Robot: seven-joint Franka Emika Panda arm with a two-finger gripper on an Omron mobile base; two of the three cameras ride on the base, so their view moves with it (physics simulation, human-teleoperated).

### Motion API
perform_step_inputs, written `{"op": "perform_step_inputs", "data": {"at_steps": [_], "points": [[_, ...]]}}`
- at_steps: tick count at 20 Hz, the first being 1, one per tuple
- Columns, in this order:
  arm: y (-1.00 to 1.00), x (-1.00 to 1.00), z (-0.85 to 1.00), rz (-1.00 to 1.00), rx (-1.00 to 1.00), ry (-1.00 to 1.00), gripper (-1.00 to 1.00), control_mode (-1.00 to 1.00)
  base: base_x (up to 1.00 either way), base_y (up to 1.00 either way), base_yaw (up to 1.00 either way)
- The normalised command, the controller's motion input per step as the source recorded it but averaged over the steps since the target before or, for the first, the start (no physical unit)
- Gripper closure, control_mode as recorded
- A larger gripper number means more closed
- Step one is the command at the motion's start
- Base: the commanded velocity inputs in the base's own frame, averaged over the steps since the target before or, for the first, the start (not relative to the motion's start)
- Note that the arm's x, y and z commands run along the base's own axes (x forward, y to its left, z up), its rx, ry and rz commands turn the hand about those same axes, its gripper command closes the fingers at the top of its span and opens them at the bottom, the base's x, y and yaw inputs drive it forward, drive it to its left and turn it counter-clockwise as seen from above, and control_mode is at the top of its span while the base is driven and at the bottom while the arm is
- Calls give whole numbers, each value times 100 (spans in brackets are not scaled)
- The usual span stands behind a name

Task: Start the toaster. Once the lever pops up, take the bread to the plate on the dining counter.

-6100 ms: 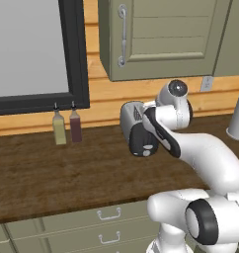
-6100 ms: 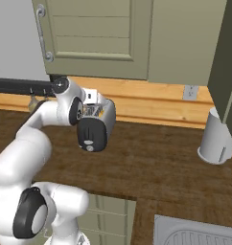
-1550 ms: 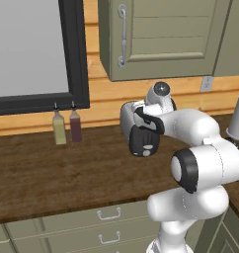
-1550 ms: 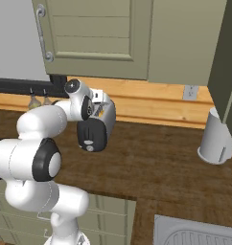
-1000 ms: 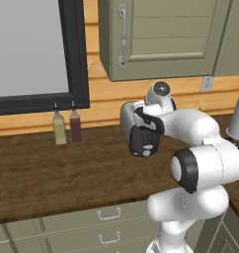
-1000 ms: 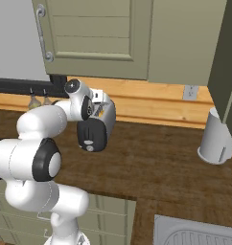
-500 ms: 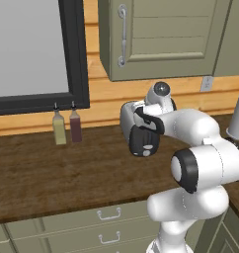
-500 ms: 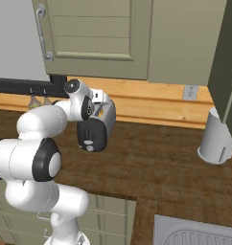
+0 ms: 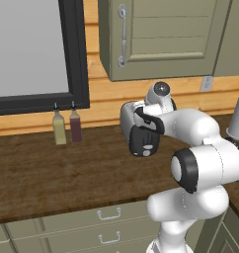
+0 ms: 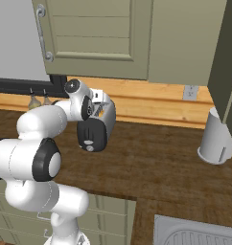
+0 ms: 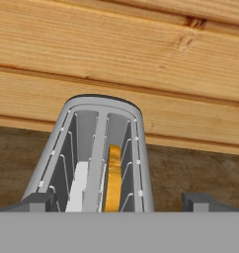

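Observation:
The silver-white toaster [image 9: 127, 118] stands on the brown counter by the wood wall, its black end face [image 9: 143, 141] and pale knob toward me. My gripper [image 11: 120, 200] hovers just above the toaster [image 11: 104, 148], open, one fingertip [image 11: 40, 200] on each side of its near end. From the hand view I look down into both slots. The bread [image 11: 113, 175] stands in the right slot, showing a golden edge. A pale strip lies in the left slot; I cannot tell what it is. The toaster [image 10: 96, 125] sits under my hand. The plate and the dining counter are out of view.
Two small bottles [image 9: 59, 131] [image 9: 75, 127] stand against the wall to the left, under the dark window frame. A grey cup [image 10: 216, 136] stands at the right. A wall cabinet [image 9: 166, 37] hangs above. A sink rim [image 10: 194, 232] lies at the lower right.

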Motion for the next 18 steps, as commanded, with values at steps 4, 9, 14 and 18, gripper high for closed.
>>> {"op": "perform_step_inputs", "data": {"at_steps": [4,9,14,18], "points": [[0,0,0,0,0,0,-100,-100,0,0,0],[0,0,0,0,0,0,-100,-100,0,0,0],[0,0,0,0,0,0,-100,-100,0,0,0],[0,0,0,0,0,0,-100,-100,0,0,0]]}}
